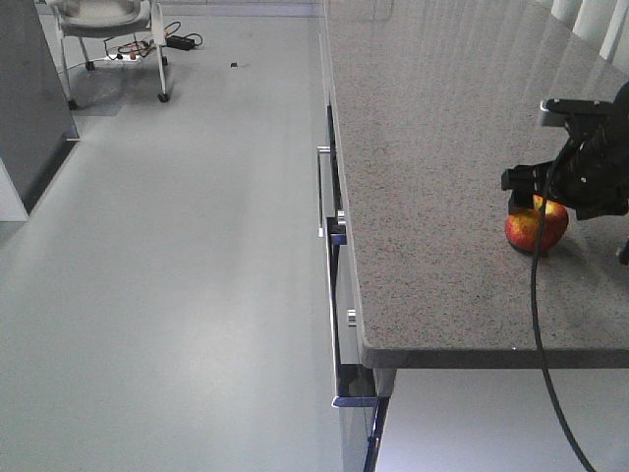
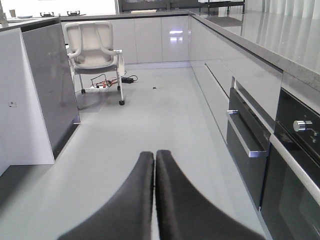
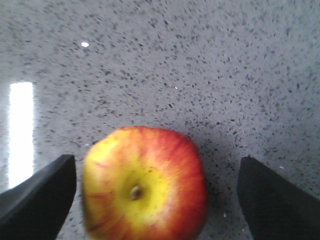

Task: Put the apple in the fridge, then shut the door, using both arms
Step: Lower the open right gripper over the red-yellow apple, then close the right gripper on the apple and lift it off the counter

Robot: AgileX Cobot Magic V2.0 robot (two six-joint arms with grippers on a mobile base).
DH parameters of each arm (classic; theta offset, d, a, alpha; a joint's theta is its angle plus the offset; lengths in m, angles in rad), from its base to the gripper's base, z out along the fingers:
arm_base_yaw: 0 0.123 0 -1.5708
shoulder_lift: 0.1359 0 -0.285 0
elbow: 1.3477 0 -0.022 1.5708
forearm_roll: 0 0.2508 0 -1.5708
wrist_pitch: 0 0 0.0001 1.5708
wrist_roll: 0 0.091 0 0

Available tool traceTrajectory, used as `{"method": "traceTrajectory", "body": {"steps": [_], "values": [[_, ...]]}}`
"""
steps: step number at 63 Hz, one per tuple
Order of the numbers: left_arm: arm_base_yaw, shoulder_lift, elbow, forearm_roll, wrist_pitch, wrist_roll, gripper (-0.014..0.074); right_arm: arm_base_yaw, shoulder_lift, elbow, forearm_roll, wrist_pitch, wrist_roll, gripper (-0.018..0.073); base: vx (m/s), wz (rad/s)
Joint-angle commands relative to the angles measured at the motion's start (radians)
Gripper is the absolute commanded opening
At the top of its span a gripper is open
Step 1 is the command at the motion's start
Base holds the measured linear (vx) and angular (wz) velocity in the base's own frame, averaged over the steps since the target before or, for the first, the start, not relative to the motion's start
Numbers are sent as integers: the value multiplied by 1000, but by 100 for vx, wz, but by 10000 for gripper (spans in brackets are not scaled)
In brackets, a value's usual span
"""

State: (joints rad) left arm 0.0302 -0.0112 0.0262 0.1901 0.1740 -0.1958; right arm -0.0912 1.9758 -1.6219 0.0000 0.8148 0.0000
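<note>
The apple rests on the speckled grey counter, stem end upward, between the spread jaws of the right gripper, closer to the jaw at the wrist view's left.

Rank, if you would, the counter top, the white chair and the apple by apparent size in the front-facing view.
1. Counter top, by far the largest.
2. White chair, cropped by the frame's top edge and far away, so its true size is understated.
3. Apple, smallest, though nearer the camera.
</note>
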Motion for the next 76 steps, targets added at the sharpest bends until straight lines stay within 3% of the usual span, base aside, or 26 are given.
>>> {"method": "traceTrajectory", "body": {"steps": [1,13,21,35,45,67,76], "values": [[-3,-14,21,-9,-70,-2,-6,-17,-31,-35,27,-46,-39,610,0,0],[-3,-14,21,-9,-70,-2,-6,-17,-2,-35,88,-47,-96,582,0,0],[-3,-14,21,-9,-70,-2,-6,-17,1,-35,92,-50,-95,516,0,0],[-3,-14,21,-9,-70,-2,-6,-17,-9,-37,92,-14,-101,202,0,0],[-3,-14,21,-9,-70,-2,-6,-13,-85,-38,128,-15,-167,-13,0,0],[-3,-14,21,-9,-70,-2,-6,-13,-482,-29,432,51,-436,-9,0,0],[-3,-14,21,-9,-70,-2,-6,-13,-674,69,545,43,-511,-8,0,0]]}}
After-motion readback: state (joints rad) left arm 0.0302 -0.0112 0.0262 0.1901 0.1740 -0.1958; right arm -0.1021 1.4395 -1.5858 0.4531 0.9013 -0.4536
